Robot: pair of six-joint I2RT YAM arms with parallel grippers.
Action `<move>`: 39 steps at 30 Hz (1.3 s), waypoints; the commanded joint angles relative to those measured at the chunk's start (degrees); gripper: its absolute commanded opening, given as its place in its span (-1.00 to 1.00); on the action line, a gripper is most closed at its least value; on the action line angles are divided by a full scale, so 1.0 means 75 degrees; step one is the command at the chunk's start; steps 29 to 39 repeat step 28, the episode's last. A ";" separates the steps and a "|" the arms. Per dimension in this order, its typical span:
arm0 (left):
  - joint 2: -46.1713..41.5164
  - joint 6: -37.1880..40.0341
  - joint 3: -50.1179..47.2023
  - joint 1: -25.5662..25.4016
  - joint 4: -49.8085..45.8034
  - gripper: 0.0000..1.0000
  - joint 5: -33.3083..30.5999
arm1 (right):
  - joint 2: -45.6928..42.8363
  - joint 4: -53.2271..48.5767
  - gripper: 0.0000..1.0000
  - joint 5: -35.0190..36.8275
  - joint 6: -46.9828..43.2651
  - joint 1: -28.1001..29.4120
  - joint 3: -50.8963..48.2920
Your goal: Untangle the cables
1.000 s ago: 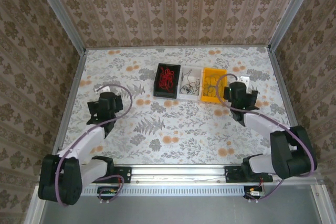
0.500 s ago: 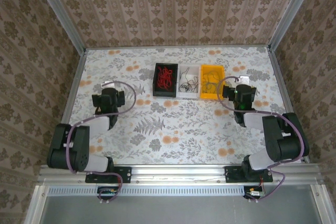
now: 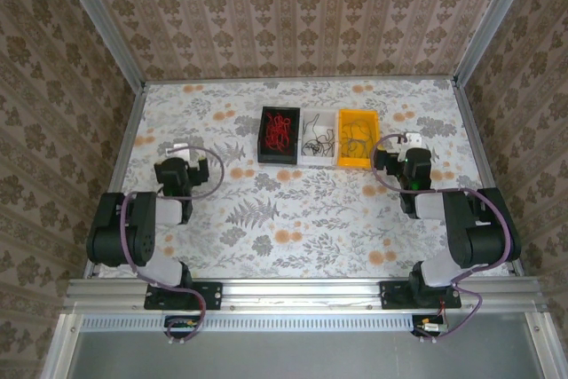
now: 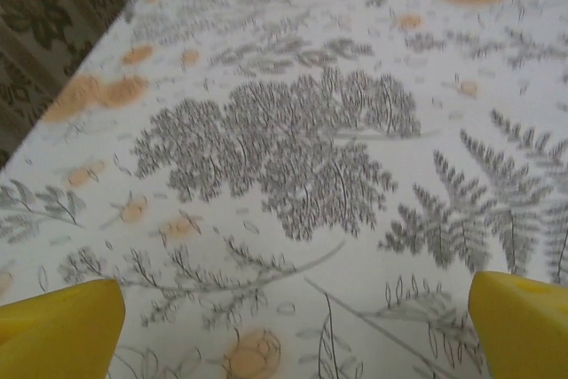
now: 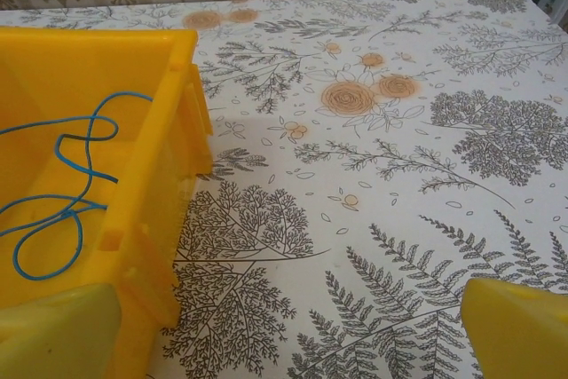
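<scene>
Top external: three bins sit in a row at the far middle of the tabletop (image 3: 293,210), touching side by side. The black bin (image 3: 265,138) on the left holds the red cables (image 3: 280,132). The white bin (image 3: 320,157) in the middle holds the dark cables (image 3: 318,140). The yellow bin (image 3: 359,162) on the right has thin loops in it, colour not clear from here. The left fingers (image 3: 182,161) are over bare tabletop, well left of the bins. The right fingers (image 3: 410,153) are just right of the yellow bin. Finger opening can't be read from this view.

Left wrist: both yellow finger tips of the left fingers (image 4: 58,335) sit at the bottom corners, spread wide. Nothing is between them but patterned tabletop.

Right wrist: the right fingers (image 5: 519,330) are likewise spread wide and hold nothing. One tip overlaps the near corner of the yellow bin, the other is over bare tabletop. A blue cable (image 5: 69,210) lies in loose loops on the bin floor.
</scene>
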 commanded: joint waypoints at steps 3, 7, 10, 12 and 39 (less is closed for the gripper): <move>-0.0079 0.0077 0.0207 0.0140 0.0812 1.00 0.0193 | -0.0010 0.0339 1.00 -0.0202 -0.0088 0.0049 -0.0075; -0.0090 0.0078 0.0223 0.0128 0.0764 1.00 0.0158 | -0.0007 0.0333 1.00 -0.0197 -0.0088 0.0049 -0.0075; -0.0090 0.0078 0.0229 0.0126 0.0771 1.00 0.0158 | -0.0002 0.0327 1.00 -0.0208 -0.0088 0.0049 -0.0075; -0.0091 0.0078 0.0229 0.0133 0.0767 1.00 0.0163 | 0.0016 0.0292 1.00 -0.0226 -0.0076 0.0049 -0.0052; -0.0090 0.0090 0.0230 0.0111 0.0758 1.00 0.0135 | -0.0001 0.0286 1.00 -0.0363 -0.0073 -0.0010 -0.0052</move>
